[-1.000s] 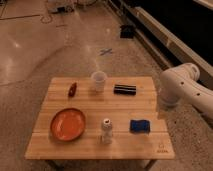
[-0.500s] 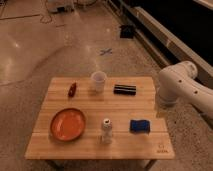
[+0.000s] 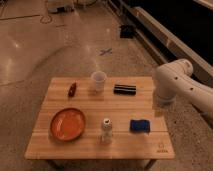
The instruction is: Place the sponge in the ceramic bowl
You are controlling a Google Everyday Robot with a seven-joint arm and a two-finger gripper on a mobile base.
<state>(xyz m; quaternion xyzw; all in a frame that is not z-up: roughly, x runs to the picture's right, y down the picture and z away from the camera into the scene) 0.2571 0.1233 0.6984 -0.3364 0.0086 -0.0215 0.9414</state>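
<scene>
Camera view, the only one: a wooden table is seen from above and in front, on a shiny stone floor.

The sponge, a small deep-blue block, lies flat on the table towards its front right corner. Its long axis runs from 9 o'clock to 3 o'clock, roughly along the table's front edge.

The bowl, a wide orange-red dish, sits front left, well apart from the sponge and at about 9 o'clock from it. Nothing shows inside the bowl, so the sponge is not in it.

A small white bottle stands upright between the two, almost on the straight line from sponge to bowl.

Along the back of the table, from left to right, are a small red object, a white cup and a black bar.

The robot's single white arm reaches in from the right edge of the picture and bends down over the table's right side. The gripper hangs at the arm's lower end, above the right edge of the table. Whether it is released or clenched cannot be told, and nothing is seen in its hold.

From the gripper, the sponge lies near, between 7 and 8 o'clock, lower and to the left. It is apart from the gripper, not touching it.

Reaching the sponge would likely mean a short move down and left, closing across the short sides. A carry towards 9 o'clock would need to clear the bottle.
</scene>
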